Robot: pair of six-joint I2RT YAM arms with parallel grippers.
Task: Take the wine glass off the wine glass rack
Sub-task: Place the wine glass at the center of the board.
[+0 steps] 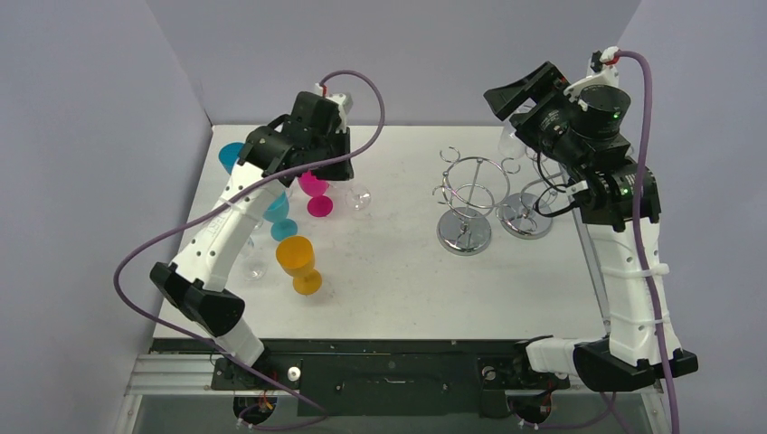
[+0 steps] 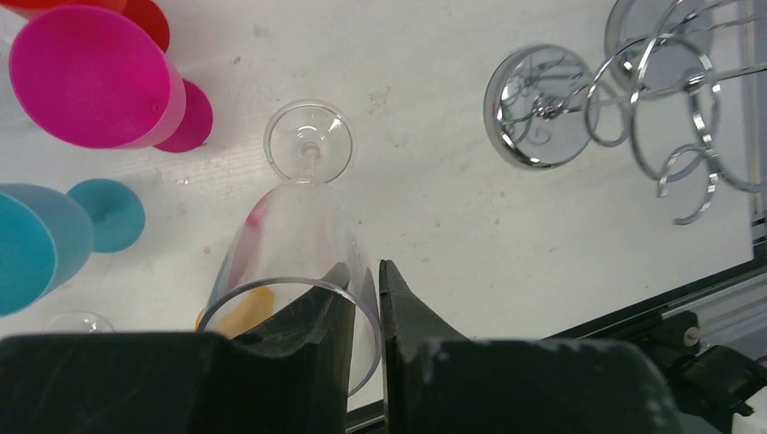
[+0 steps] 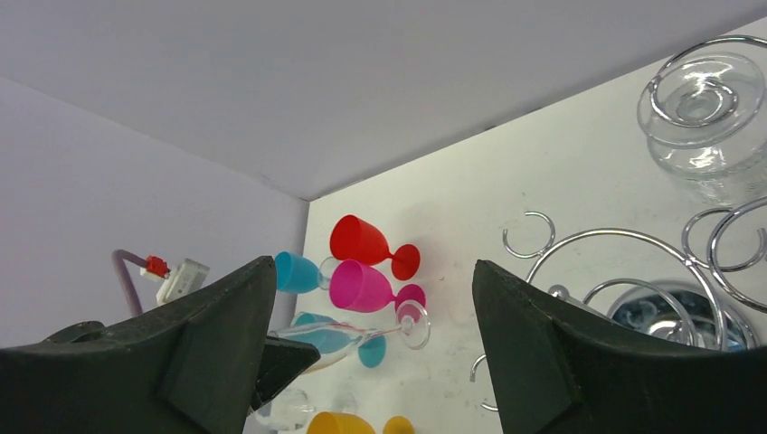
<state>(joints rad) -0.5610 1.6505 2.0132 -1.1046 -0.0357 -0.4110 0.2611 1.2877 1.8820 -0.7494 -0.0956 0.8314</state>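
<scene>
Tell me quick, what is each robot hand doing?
Left gripper: shut on the rim of the clear wine glass.
Right gripper: open, holding nothing.

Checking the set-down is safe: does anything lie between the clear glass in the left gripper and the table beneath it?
Nothing visible does. The left gripper pinches the clear wine glass by its rim, tilted, over bare table. The pink glass stands nearest, its foot apart from the clear foot.
</scene>
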